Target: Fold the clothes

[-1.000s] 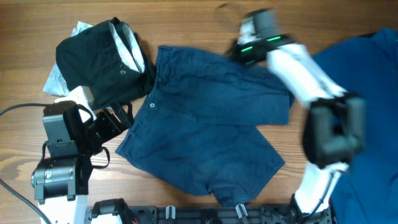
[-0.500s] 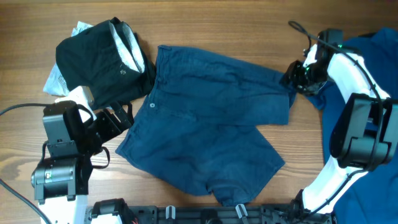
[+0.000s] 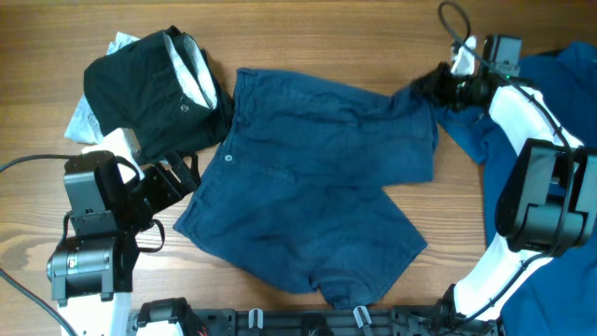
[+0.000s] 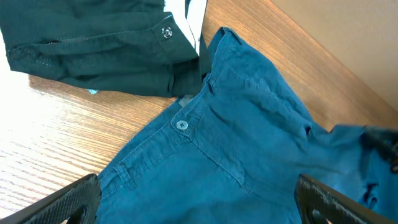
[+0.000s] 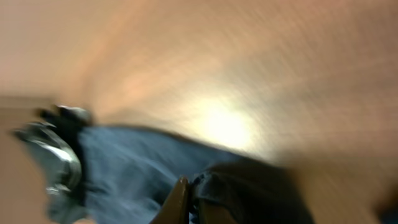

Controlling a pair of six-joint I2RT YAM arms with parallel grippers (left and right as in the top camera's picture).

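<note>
— Wood, warm brown, long straight grain, faint sheen: so much for the desk (image 3: pixel 308 37), showing in every view. Beyond it, only a pale strip at the wrist views' upper corners.
— And the shorts (image 3: pixel 317 196)?
— Mid-desk, spread mostly flat, waistband toward the left, legs toward the right. Dark teal cotton, denim-like, softly creased; small pale round button (image 4: pixel 181 126) on the waistband, neat stitched seams beside it. Leg hems straight and wide, fabric matte.
— Neighbours?
— Black garment (image 3: pixel 140 98) at upper left, crumpled into a lump, pale grey-white lining turned out, touching the waistband's top corner. Brighter blue shirt (image 3: pixel 550 103) along the right edge, smooth, in broad folds.
— Right hand (image 3: pixel 437 87)?
— At the far corner of the upper leg, pressed together on the shorts' hem, cloth pulled to a point there. Thin black cable (image 3: pixel 452 19) looped just above it. Wrist view too blurred for more than dark fabric against glossy wood.
— Left hand (image 3: pixel 175 179)?
— Low at the left, just beside the waistband, black fingers (image 4: pixel 65 202) spread wide, gripping nothing.
</note>
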